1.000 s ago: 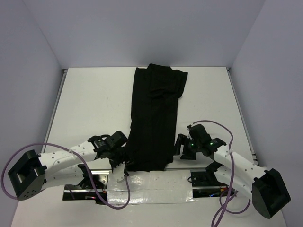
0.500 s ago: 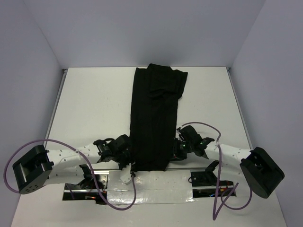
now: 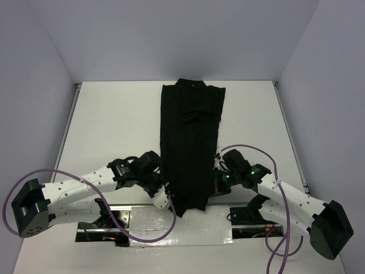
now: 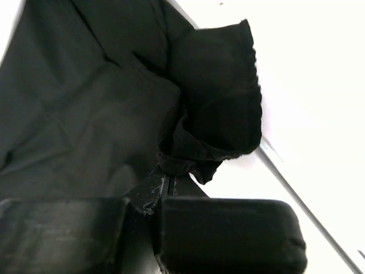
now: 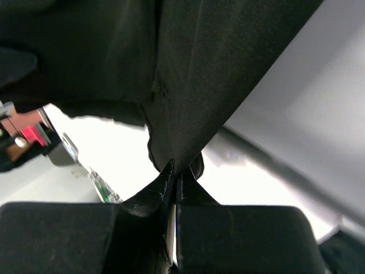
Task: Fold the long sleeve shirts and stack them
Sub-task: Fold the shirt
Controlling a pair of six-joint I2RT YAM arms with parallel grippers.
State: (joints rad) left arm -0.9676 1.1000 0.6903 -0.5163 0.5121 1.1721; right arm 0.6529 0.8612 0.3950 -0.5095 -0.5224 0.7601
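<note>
Since half a second ago, both arms have lifted the near corners of the black long sleeve shirt (image 3: 189,137). Its near hem, which lay square, now sags to two points between them.

The shirt lies as one long narrow strip down the middle of the table (image 3: 114,125), running from 12 o'clock at the far edge to 6 o'clock near the arm bases. Its sides and sleeves appear to be folded in already.

The left claw (image 3: 165,193) sits at the strip's 7 o'clock corner. Its wrist view shows the left claw (image 4: 163,185) pinched closed on a bunched corner of the hem. The right claw (image 3: 215,184) is at 5 o'clock, and up close the right claw (image 5: 175,171) is likewise clamped on a fold of black cloth that hangs taut from it.

By my reading, the lengthwise narrowing is done. The end-to-end fold, carrying the hem toward 12 o'clock, is only starting. After that the bundle must be squared up and stacked, though no second shirt is in sight.
</note>
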